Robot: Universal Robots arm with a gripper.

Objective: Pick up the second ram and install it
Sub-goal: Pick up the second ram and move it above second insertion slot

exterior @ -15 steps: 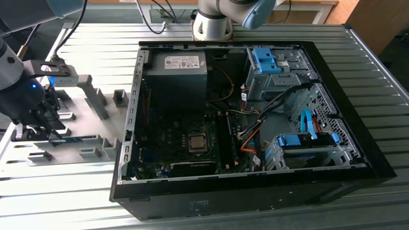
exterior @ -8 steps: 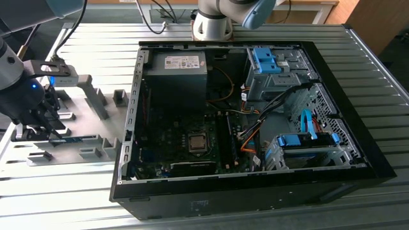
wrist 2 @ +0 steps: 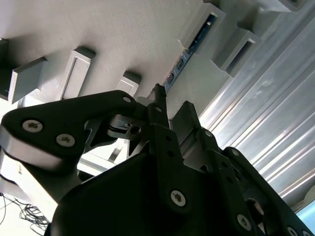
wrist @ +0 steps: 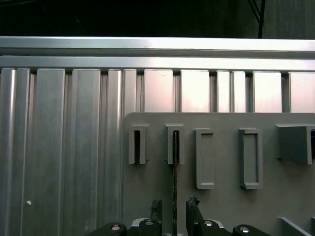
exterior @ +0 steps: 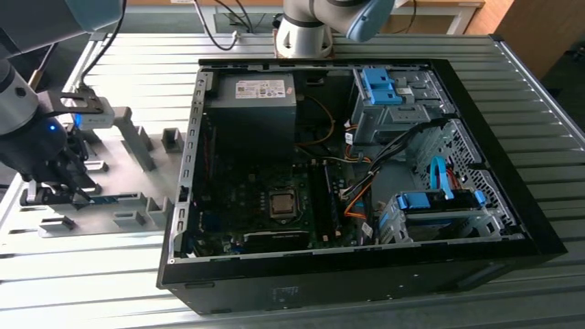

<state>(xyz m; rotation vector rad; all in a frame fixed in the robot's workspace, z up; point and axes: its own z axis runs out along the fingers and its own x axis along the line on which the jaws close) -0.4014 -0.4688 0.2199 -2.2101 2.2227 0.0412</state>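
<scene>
Second ram (wrist 2: 189, 46) stands on edge in its holder slots on the grey plate (wrist: 226, 201), by the tabletop's edge at the exterior view's left, well apart from the open case (exterior: 366, 264). Gripper (wrist: 174, 210) straddles it, fingers (wrist: 193, 209) spread, with gaps either side in the first wrist view. Judged: not gripped or lifted; pickup and installation outstanding.

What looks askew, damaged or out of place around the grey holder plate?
Nothing stands out. The long green circuit-board memory stick sits straight in its grey plastic holder blocks, and the black gripper straddles it, open.
</scene>
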